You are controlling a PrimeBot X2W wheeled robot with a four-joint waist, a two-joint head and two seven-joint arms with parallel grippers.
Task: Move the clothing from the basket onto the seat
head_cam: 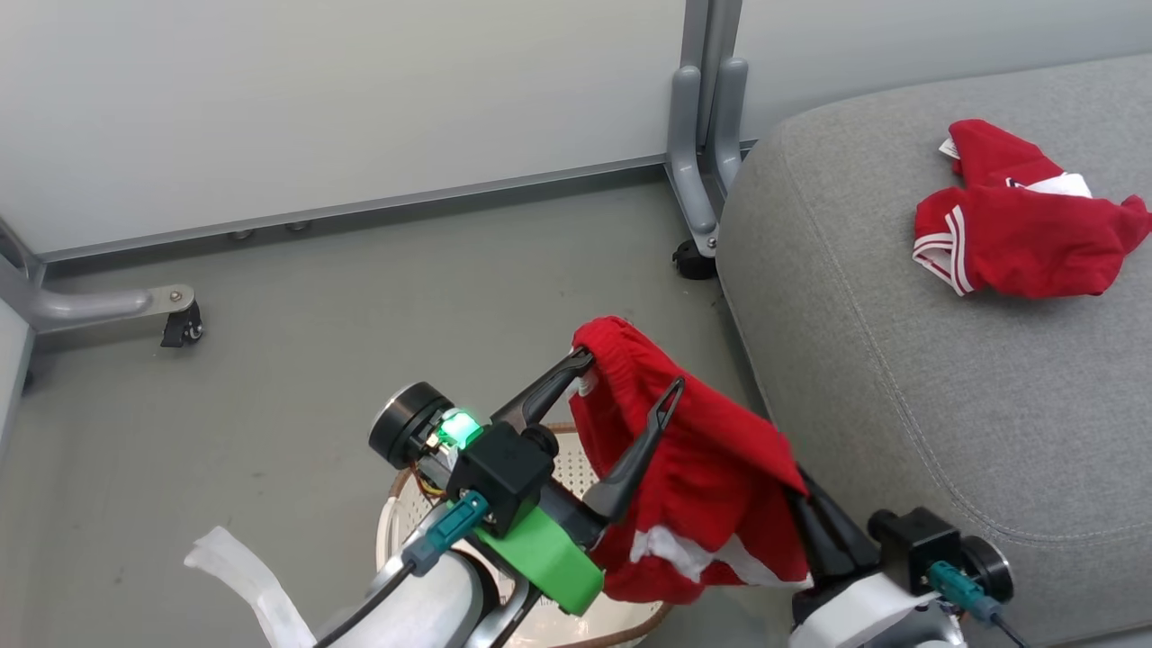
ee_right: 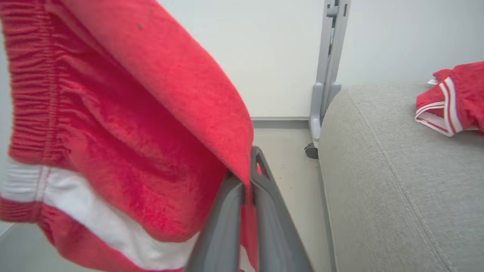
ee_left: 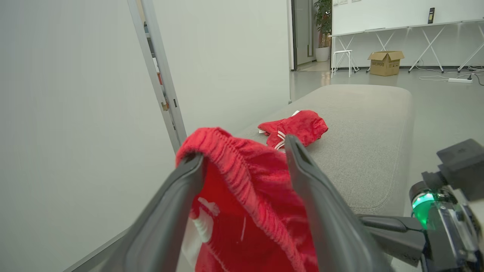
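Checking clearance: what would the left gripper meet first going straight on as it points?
The bright red jersey garment draped across the open left gripper's fingers; beyond it, probably the grey fabric seat, depth unclear.

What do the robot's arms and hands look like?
The left gripper and right gripper each have two long dark grey fingers, a black block, a green light and a teal plug with black cable, on white arms. The left one has a green bracket.

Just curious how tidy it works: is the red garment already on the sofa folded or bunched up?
Bunched up: the red garment lies in a crumpled heap on the seat, its striped trim twisted.
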